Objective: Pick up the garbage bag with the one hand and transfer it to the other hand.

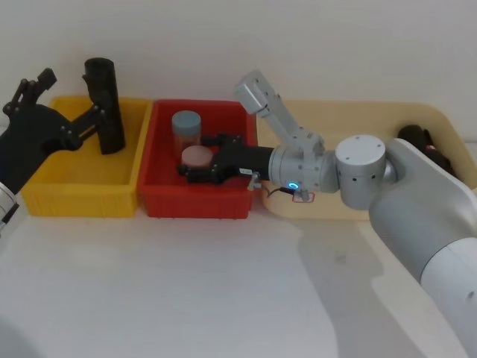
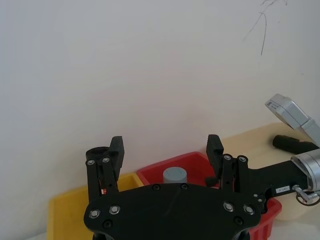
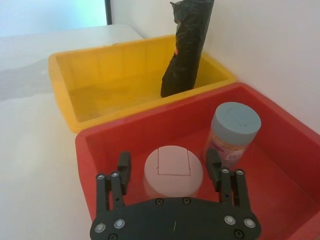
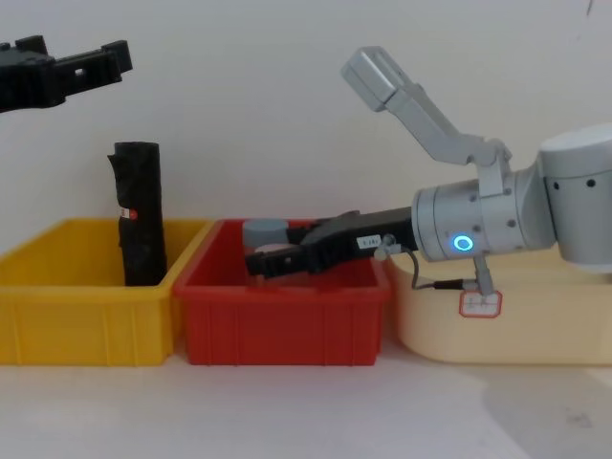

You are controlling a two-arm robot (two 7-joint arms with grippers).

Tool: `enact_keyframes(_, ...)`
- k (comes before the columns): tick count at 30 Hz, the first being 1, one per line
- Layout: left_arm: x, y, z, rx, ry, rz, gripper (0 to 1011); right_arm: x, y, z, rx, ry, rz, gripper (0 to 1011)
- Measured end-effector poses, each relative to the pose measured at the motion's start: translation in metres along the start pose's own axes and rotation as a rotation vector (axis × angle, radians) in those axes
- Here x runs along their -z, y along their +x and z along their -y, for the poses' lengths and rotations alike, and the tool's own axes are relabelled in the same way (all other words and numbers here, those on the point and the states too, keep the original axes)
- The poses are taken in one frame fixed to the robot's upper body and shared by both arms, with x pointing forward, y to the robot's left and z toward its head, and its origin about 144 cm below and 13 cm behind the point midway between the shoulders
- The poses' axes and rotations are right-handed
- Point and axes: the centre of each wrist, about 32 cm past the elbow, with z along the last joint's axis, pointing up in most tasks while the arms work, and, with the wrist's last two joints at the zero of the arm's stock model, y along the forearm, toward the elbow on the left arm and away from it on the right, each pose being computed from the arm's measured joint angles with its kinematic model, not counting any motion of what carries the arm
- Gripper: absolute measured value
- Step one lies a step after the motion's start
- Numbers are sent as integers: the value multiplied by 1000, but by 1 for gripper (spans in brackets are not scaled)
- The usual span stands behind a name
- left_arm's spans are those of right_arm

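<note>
In the head view, your garbage bag (image 1: pixel 103 105) stood upright in the yellow bin (image 1: pixel 82 195), free of the left gripper (image 1: pixel 95 113) beside it. In the right wrist view, your right gripper (image 3: pixel 171 161) straddled the pink-capped jar (image 3: pixel 173 170), open. Chest view: left gripper spread, empty, above the bag.

Bright, even indoor light; soft shadows under arm on table (image 1: pixel 223 298); slight overall softness.
</note>
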Motion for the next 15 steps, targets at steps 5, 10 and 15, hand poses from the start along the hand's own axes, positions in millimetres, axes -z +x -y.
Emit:
enact_keyframes(5, 0, 0, 0, 0, 0, 0, 1002, 2, 0, -1, 5, 2, 5, 820)
enact_keyframes(10, 0, 0, 0, 0, 0, 0, 1001, 4, 0, -2, 9, 3, 14, 680)
enact_keyframes(15, 0, 0, 0, 0, 0, 0, 1001, 5, 0, -1, 10, 1, 21, 663)
